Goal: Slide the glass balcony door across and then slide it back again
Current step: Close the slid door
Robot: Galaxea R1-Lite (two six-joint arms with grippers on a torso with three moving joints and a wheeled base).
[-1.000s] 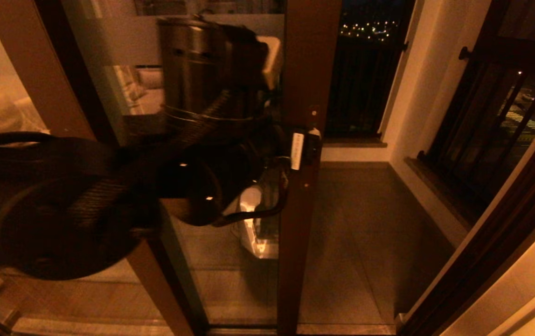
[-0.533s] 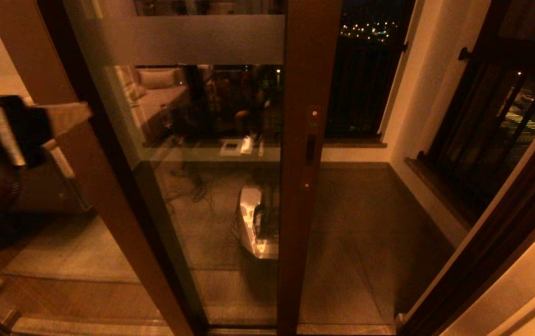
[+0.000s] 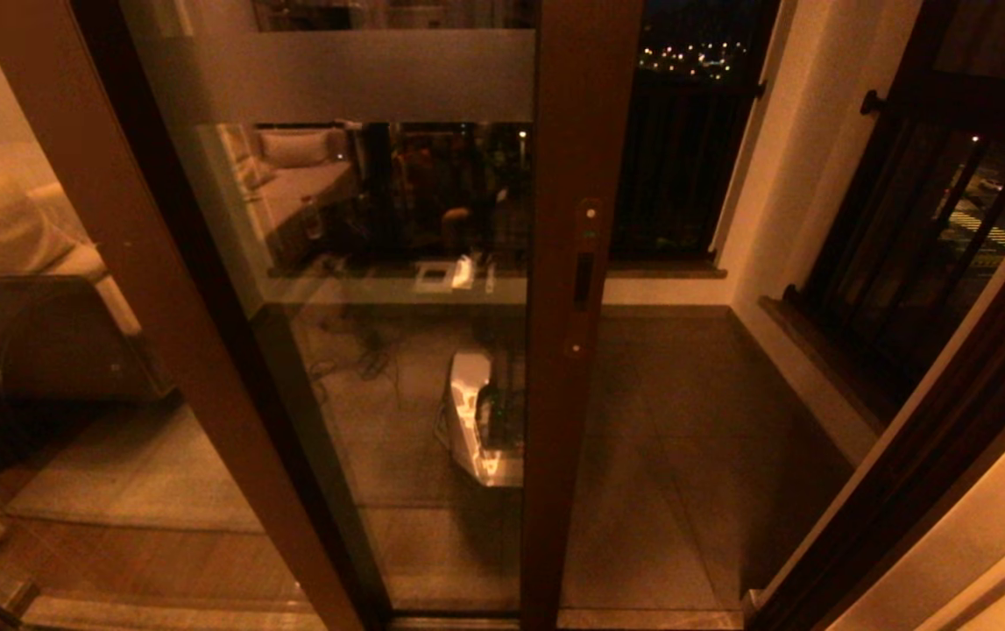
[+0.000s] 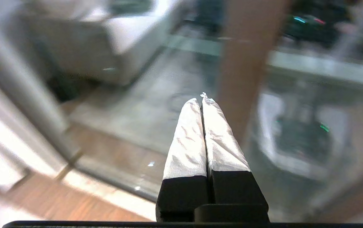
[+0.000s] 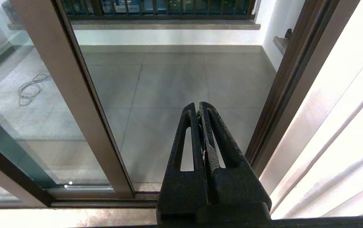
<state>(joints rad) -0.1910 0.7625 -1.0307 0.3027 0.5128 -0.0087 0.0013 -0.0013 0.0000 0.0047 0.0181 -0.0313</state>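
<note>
Tall brown-framed glass balcony door stands half across. Left gripper clear of it, fingers pressed together, empty. Best re-engage squarely at the slim recessed handle.

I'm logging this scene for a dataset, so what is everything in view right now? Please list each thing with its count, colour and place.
glass balcony door: one, dark brown frame with a frosted band near the top, centre, leaving a gap on its right
recessed handle: one, dark, on the door's right stile
sofa: one, pale, far left
balcony floor: grey tiles, beyond the gap
railing: dark bars, at the far end of the balcony
cable: one loose coil, on the tiles behind the glass
left gripper: one, white-wrapped fingers, shut, holding nothing, away from the door
right gripper: one, black, shut, idle, facing the gap
</note>
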